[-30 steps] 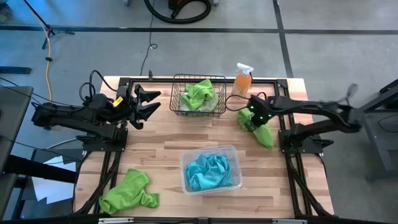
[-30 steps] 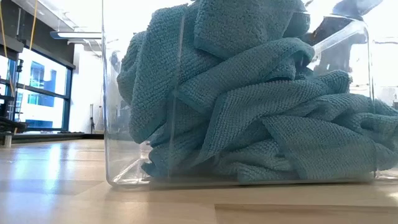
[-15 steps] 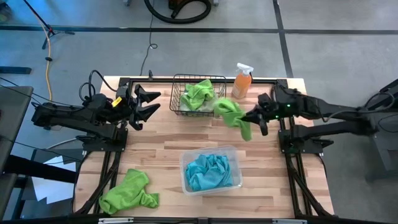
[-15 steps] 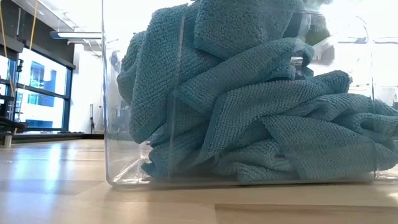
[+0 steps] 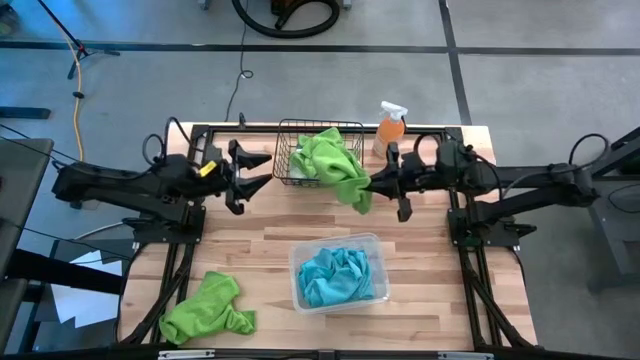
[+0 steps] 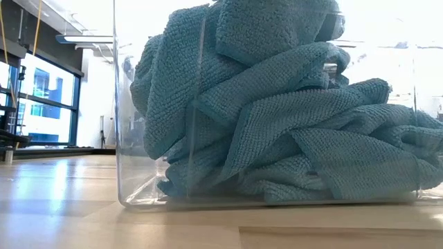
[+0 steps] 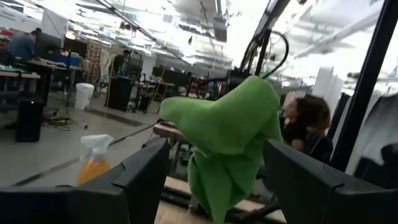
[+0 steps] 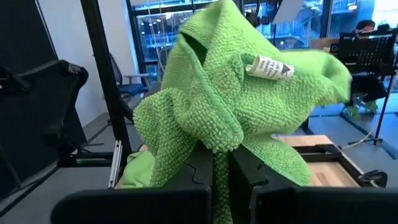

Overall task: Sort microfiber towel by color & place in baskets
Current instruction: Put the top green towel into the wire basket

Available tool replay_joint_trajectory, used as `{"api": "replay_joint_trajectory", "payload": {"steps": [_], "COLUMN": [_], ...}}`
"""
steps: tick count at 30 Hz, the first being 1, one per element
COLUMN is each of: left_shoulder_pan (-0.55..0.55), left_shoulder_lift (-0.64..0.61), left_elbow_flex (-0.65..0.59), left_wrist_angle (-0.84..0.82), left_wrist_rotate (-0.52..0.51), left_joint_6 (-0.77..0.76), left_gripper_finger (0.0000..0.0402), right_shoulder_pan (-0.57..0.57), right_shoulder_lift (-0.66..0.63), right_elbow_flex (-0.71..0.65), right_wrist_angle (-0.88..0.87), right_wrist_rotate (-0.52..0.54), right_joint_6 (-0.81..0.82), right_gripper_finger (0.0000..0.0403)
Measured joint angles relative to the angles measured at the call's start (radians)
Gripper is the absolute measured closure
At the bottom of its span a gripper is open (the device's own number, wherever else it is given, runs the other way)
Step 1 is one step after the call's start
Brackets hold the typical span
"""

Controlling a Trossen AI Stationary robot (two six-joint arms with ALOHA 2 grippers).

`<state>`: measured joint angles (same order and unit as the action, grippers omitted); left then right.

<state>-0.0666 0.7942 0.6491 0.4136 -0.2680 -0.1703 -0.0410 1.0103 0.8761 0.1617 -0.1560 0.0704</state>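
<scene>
A lime green towel (image 5: 345, 178) hangs from my shut right gripper (image 5: 372, 183) at the right edge of the black wire basket (image 5: 286, 160). Another lime towel (image 5: 318, 148) lies inside that basket. The right wrist view fills with the held towel (image 8: 211, 106) and its white tag (image 8: 267, 66). My left gripper (image 5: 262, 170) is open and waits just left of the basket, facing the held towel (image 7: 227, 134). The clear tub (image 5: 372, 245) holds turquoise towels (image 5: 338, 275), which also show bunched in the low view (image 6: 277, 117). A third lime towel (image 5: 210, 308) lies on the near left of the table. My right gripper pinches a bunched fold (image 8: 214, 144) of the lime towel between its two fingers (image 8: 245, 171). It comes level from the table's right. The towel is off the table, heaped over the fingertips and hanging below them. Whether it touches the basket's rim, I cannot tell.
An orange spray bottle (image 5: 390, 128) stands at the far edge, right of the basket and just behind my right arm. Bare wood lies between basket and tub. People and desks show in the room beyond the table in the wrist views.
My right gripper has lifted the lime towel clear of the table's right side. It has carried it left and toward the far edge, up to the basket's right edge. My left gripper has moved a little right, toward the basket.
</scene>
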Motion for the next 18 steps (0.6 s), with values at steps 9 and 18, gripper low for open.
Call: {"api": "replay_joint_trajectory", "payload": {"steps": [9, 18], "left_shoulder_pan": [0.000, 0.001], "left_shoulder_lift": [0.026, 0.026], "left_elbow_flex": [0.000, 0.000], "left_wrist_angle": [-0.001, 0.001], "left_wrist_rotate": [0.027, 0.026], "left_joint_6": [0.024, 0.024], "left_gripper_finger": [0.0154, 0.0154], "right_shoulder_pan": [0.000, 0.000], "right_shoulder_lift": [0.020, 0.019], "right_elbow_flex": [0.000, 0.000], "right_wrist_angle": [0.023, 0.035], "right_wrist_rotate": [-0.009, -0.009], "right_joint_6": [0.000, 0.000], "right_gripper_finger": [0.0399, 0.0399]}}
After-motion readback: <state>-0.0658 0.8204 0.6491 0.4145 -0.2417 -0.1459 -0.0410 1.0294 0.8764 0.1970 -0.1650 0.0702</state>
